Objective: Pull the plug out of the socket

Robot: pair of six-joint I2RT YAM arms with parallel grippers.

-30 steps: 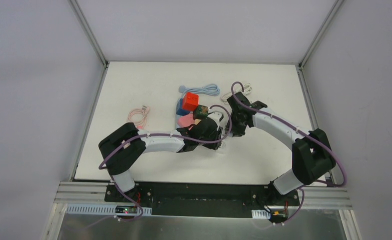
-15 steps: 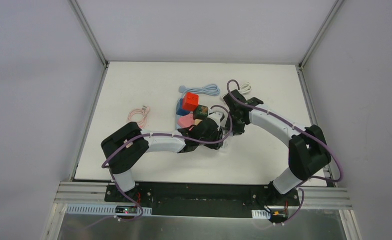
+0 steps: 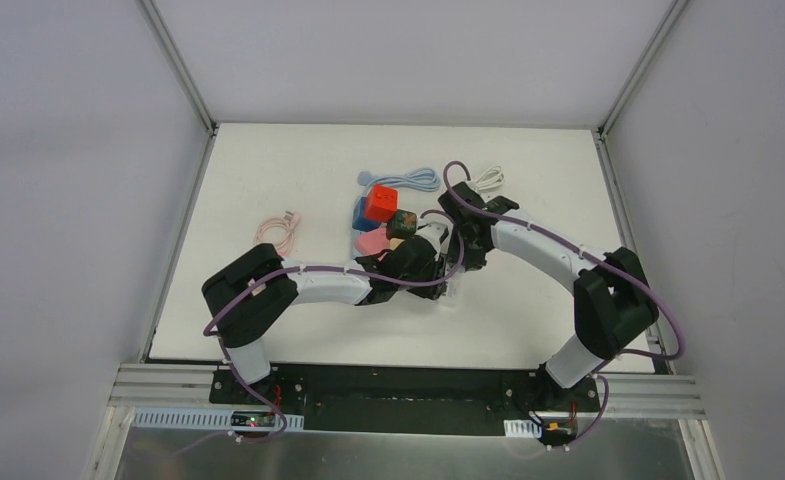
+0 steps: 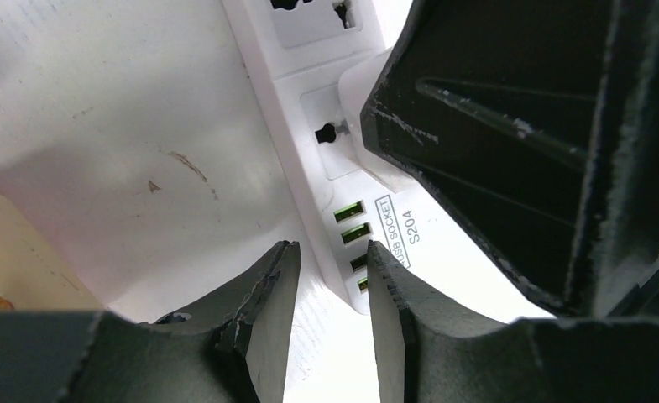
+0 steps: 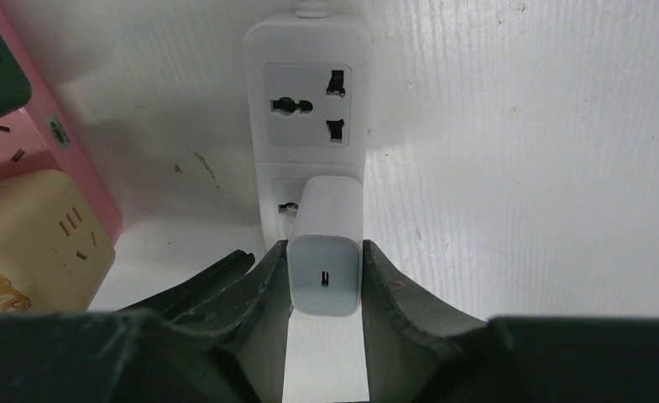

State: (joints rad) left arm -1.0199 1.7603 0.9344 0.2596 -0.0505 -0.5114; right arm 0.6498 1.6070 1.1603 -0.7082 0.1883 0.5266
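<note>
A white power strip, the socket (image 5: 309,101), lies on the white table. A white charger plug (image 5: 326,277) stands on its second outlet, and no prongs show. My right gripper (image 5: 326,248) is shut on the plug, one finger on each side. My left gripper (image 4: 330,252) is closed in on the corner of the strip's USB end (image 4: 376,227), with its right finger over the green ports. In the left wrist view the plug (image 4: 353,126) peeks out beside the right gripper's black body. From above, both wrists meet over the strip (image 3: 449,291), which they hide almost entirely.
Just left of the strip sit a red cube (image 3: 380,203), a blue block (image 3: 360,215), a green cube (image 3: 402,223) and a pink block (image 3: 370,241). A cream cube (image 5: 36,235) is close by. Coiled cables lie behind and left: light blue (image 3: 413,180), white (image 3: 486,179), pink (image 3: 280,230).
The right arm's forearm and wrist have swung a little toward the back and left, with the gripper still on the plug. The left arm has held still.
</note>
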